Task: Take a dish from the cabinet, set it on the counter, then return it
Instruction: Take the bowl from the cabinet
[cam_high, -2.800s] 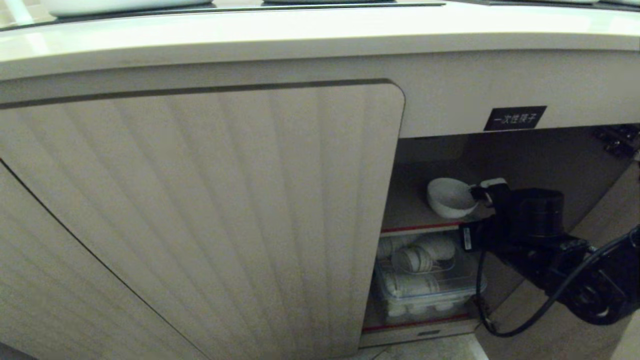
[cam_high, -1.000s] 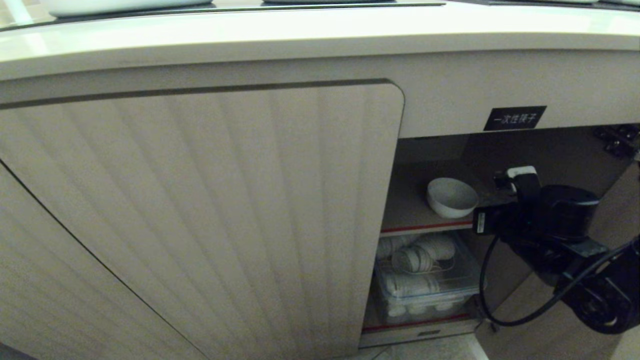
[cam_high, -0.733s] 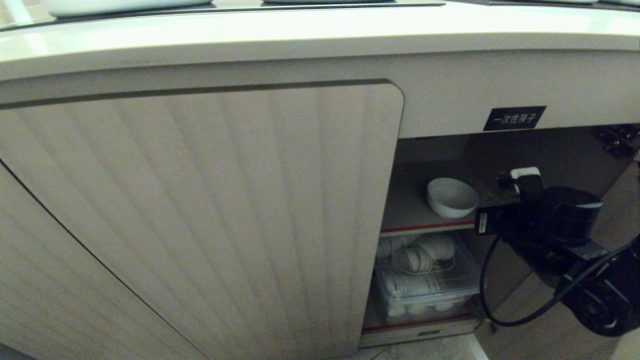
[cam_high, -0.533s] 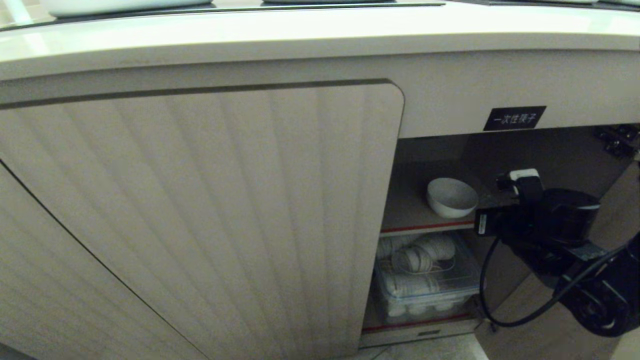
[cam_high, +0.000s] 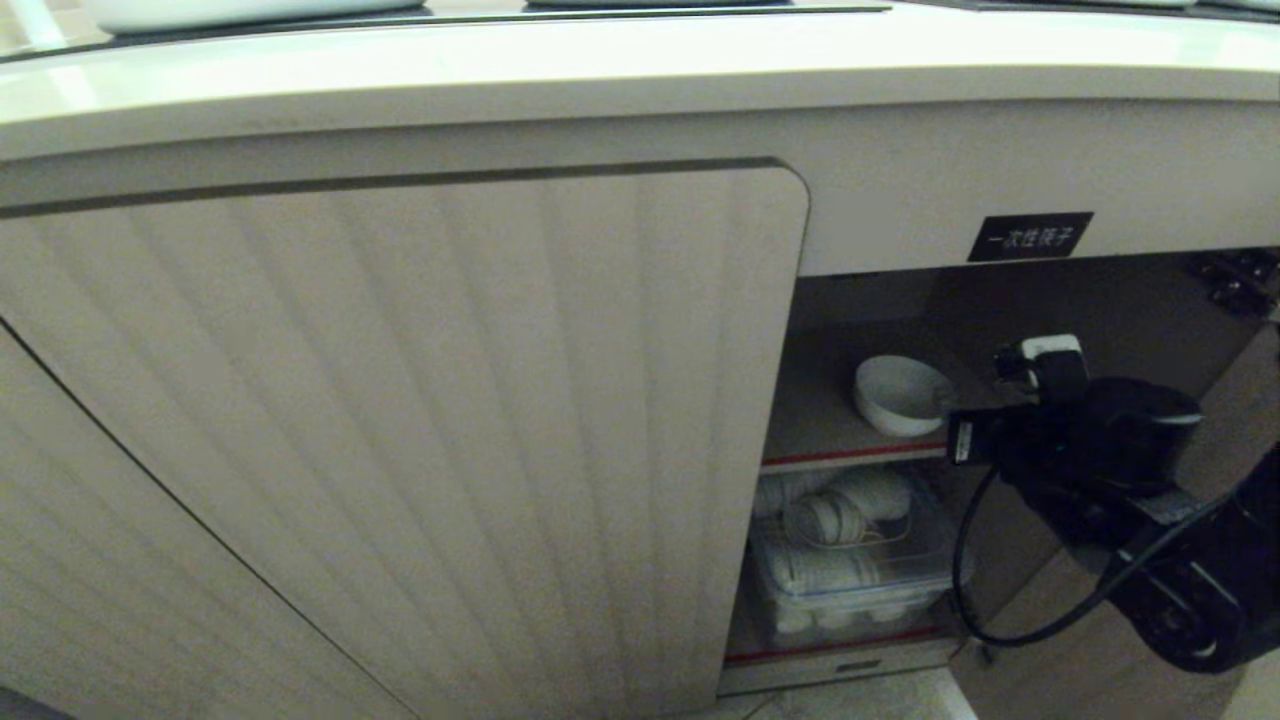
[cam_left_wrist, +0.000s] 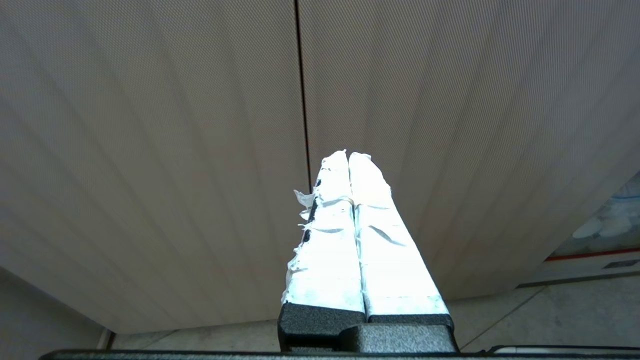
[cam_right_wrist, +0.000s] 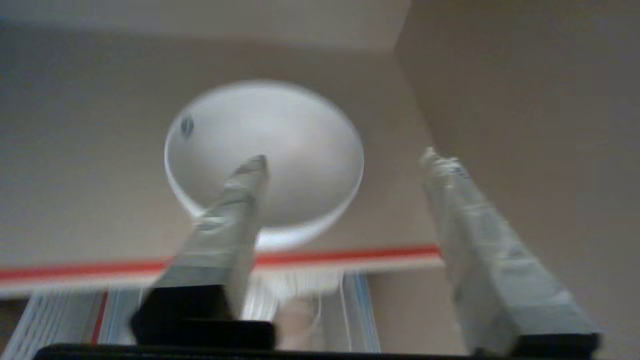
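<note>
The dish (cam_high: 900, 395), a small white bowl, sits upright on the upper red-edged shelf (cam_high: 850, 456) inside the open cabinet (cam_high: 450, 420). My right gripper (cam_high: 1020, 365) hovers just right of it at shelf height, apart from it. In the right wrist view the gripper (cam_right_wrist: 345, 159) is open wide with nothing between its fingers, and the dish (cam_right_wrist: 300, 150) lies ahead, partly behind one finger (cam_right_wrist: 235, 200). My left gripper (cam_left_wrist: 348, 155) is shut and empty, parked facing the ribbed door (cam_left_wrist: 150, 150). The counter (cam_high: 640, 60) runs along the top.
A clear bin (cam_high: 850, 570) of stacked white dishes fills the lower shelf. A black label (cam_high: 1030, 237) sits above the opening, a hinge (cam_high: 1235, 275) at its right. The opened door (cam_high: 1060, 670) stands at the lower right behind my arm's cable (cam_high: 1010, 630).
Earlier the right gripper was shut, close beside the dish's rim. The dish still rests upright on the shelf, and the gripper has drawn back to the right, away from it.
</note>
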